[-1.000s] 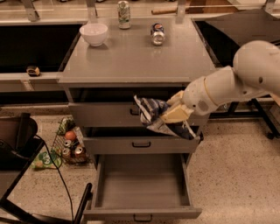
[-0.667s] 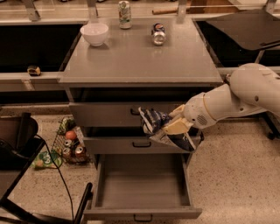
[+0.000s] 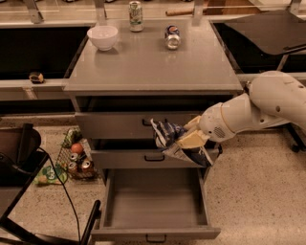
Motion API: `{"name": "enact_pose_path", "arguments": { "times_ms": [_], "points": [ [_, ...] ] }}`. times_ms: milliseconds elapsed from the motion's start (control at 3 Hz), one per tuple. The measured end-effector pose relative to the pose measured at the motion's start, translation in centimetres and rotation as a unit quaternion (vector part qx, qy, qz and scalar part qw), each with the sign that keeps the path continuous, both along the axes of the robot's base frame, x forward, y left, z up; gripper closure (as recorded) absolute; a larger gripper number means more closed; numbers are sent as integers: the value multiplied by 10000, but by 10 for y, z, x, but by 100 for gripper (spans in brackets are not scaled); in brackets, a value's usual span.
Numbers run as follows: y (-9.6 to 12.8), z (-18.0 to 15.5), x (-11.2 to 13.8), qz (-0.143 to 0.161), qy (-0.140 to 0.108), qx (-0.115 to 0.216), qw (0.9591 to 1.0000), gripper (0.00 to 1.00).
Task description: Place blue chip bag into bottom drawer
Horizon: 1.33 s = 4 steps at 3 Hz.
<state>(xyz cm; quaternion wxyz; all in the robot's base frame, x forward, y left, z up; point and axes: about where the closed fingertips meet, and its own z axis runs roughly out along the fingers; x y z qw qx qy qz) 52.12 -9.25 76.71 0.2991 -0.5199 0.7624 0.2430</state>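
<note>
The arm (image 3: 267,103) has dropped a little since a moment ago. The blue chip bag (image 3: 165,135) has come down with it, from the face of the top drawer (image 3: 114,125) to the seam above the middle drawer (image 3: 129,159). The gripper (image 3: 185,140) is clenched on the bag, its tan fingers pinching the foil from the right.

The bag is dark navy with white lettering and pale patches, creased and shiny. One corner sticks up to the left of the jaws, and the rest sags below and to the right of them. It hangs in the air in front of the cabinet.

Below the jaws the bottom drawer (image 3: 153,203) stands pulled out. It is a wide grey box with a flat, smooth floor, low side walls and a small black handle on its front lip.

Well above and behind the jaws, the matte grey cabinet top (image 3: 153,67) holds a white bowl (image 3: 103,37), an upright can (image 3: 136,9) and a can lying on its side (image 3: 172,37). Speckled floor (image 3: 258,191) lies open to the right of the drawer.
</note>
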Motion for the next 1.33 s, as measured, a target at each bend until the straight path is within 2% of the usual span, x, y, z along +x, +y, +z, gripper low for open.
{"name": "enact_pose_path", "arguments": {
  "times_ms": [333,667,1000,1333],
  "points": [
    [4,-46,-6,-207,245,-27,9995,100],
    [13,-115,-18,-579,510,-184,9969,100],
    [19,-171,-21,-945,628,-175,9934,100],
    [33,-227,-21,-1008,868,40,9911,100]
  ]
}}
